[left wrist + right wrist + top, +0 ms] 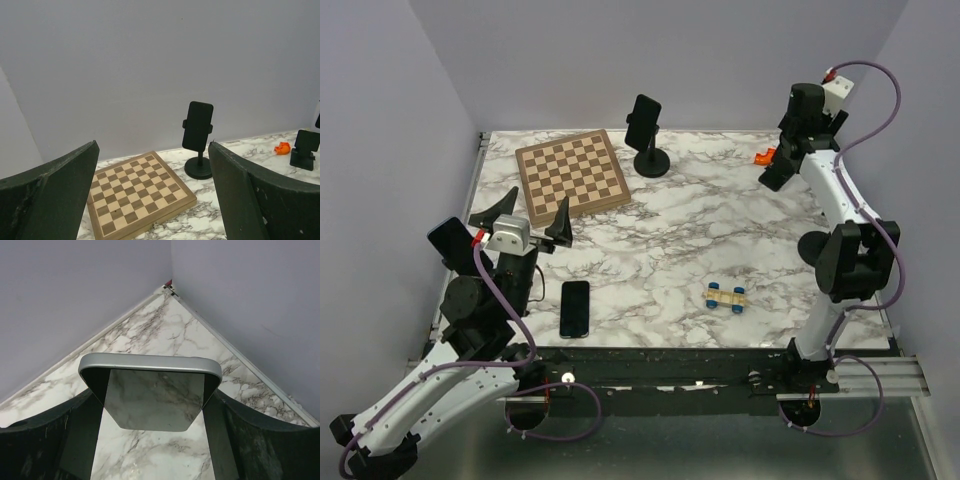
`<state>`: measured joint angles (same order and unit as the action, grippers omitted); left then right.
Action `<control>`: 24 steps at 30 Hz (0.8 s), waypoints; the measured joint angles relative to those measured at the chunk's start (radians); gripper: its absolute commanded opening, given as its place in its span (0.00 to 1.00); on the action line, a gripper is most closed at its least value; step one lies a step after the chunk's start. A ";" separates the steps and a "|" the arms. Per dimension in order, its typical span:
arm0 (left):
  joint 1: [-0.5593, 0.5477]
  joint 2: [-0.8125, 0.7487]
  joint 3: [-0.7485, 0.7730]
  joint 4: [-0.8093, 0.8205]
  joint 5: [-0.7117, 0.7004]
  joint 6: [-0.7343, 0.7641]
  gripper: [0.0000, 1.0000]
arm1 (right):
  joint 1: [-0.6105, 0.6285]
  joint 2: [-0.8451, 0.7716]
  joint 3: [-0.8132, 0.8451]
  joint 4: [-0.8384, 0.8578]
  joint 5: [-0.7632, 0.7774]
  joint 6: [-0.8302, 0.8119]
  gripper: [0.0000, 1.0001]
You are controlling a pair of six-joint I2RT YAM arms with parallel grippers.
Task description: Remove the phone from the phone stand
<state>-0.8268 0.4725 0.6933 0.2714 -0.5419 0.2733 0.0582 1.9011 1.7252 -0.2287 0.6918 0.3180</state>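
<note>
Phone (pixel 642 120) sits upright in the clamp of the phone stand (pixel 652 163), near the middle of the far edge of the marble table (pixel 720 220). The left wrist view confirms it: dark slab held by the side clips, round base flat on the marble.

Left gripper (pixel 530 212) is raised over the left side of the table, just off the near corner of the chessboard (pixel 572 172). Its jaws are spread wide with nothing between them, and it points toward the stand, well apart from it.

Right gripper (pixel 775 172) is raised by the far right corner, just beside a small orange object (pixel 760 157). In the right wrist view both fingers (pixel 80 440) flank a silver-rimmed slab (pixel 150 390) with a glossy face that mirrors the marble. The jaws appear closed against its sides.

A second phone (pixel 575 308) lies flat near the near edge, left of centre. A toy car (pixel 727 296) is near the near edge, right of centre.
</note>
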 measured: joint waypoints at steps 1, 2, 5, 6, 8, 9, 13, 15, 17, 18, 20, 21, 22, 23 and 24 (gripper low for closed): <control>0.000 0.003 0.000 0.002 -0.001 0.004 0.99 | 0.013 -0.035 -0.013 -0.014 -0.002 0.005 0.18; 0.000 0.006 0.000 0.004 -0.001 0.007 0.99 | 0.028 -0.056 -0.020 -0.029 -0.007 0.010 0.17; 0.000 0.013 0.000 0.014 -0.005 0.016 0.99 | 0.110 -0.103 -0.036 -0.119 -0.071 0.049 0.16; 0.000 0.016 0.000 0.018 -0.005 0.018 0.99 | 0.143 -0.109 -0.044 -0.148 -0.105 0.067 0.16; 0.000 0.023 0.000 0.022 -0.006 0.021 0.99 | 0.216 -0.119 -0.084 -0.197 -0.175 0.110 0.16; 0.000 0.027 0.000 0.023 -0.007 0.022 0.99 | 0.257 -0.126 -0.117 -0.218 -0.211 0.133 0.16; 0.000 0.047 0.000 0.024 -0.008 0.030 0.98 | 0.424 -0.154 -0.273 -0.301 -0.366 0.222 0.16; 0.000 0.050 0.000 0.024 -0.008 0.032 0.98 | 0.502 -0.176 -0.353 -0.314 -0.467 0.272 0.17; 0.000 0.049 0.000 0.024 -0.008 0.033 0.98 | 0.573 -0.194 -0.414 -0.320 -0.542 0.321 0.18; 0.000 0.047 0.000 0.026 -0.008 0.033 0.99 | 0.613 -0.198 -0.439 -0.328 -0.594 0.359 0.19; 0.000 0.046 0.000 0.026 -0.008 0.034 0.99 | 0.683 -0.196 -0.446 -0.326 -0.625 0.385 0.20; 0.000 0.045 0.000 0.026 -0.008 0.034 0.98 | 0.717 -0.195 -0.451 -0.319 -0.653 0.407 0.20; 0.000 0.044 0.000 0.026 -0.008 0.034 0.98 | 0.750 -0.194 -0.458 -0.301 -0.684 0.429 0.20; 0.000 0.043 0.000 0.026 -0.008 0.034 0.99 | 0.777 -0.192 -0.469 -0.276 -0.716 0.453 0.20; 0.000 0.042 0.000 0.026 -0.008 0.034 0.99 | 0.805 -0.185 -0.481 -0.252 -0.747 0.475 0.20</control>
<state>-0.8268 0.5140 0.6930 0.2977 -0.5495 0.3073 0.8631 1.7157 1.2446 -0.4805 -0.0547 0.7933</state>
